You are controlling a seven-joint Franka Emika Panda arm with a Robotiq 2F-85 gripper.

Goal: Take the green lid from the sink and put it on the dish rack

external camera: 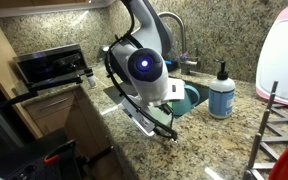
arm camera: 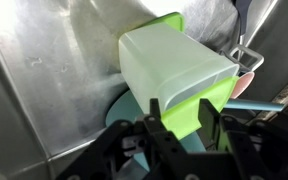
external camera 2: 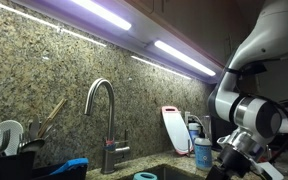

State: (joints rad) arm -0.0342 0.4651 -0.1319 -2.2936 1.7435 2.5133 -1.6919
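In the wrist view my gripper [arm camera: 187, 118] is half open at the rim of the pale lime-green lid [arm camera: 169, 60], which tilts away from the camera inside the metal sink [arm camera: 54, 80]. A teal jug [arm camera: 122, 108] lies just under the lid. In an exterior view the arm leans over the sink with the gripper [external camera: 162, 122] low at the counter edge, and the dish rack's [external camera: 272, 125] dark prongs stand at the right. In an exterior view the gripper [external camera 2: 240, 160] hangs at the right, and the lid is hidden there.
A curved chrome faucet [external camera: 174, 35] [external camera 2: 102, 110] stands behind the sink. A blue soap bottle [external camera: 221, 92] [external camera 2: 202, 152] and the teal jug [external camera: 189, 97] sit near it. A black utensil caddy [external camera 2: 9, 150] and a cutting board [external camera 2: 174, 125] stand by the wall. The white cutting board stands behind the rack.
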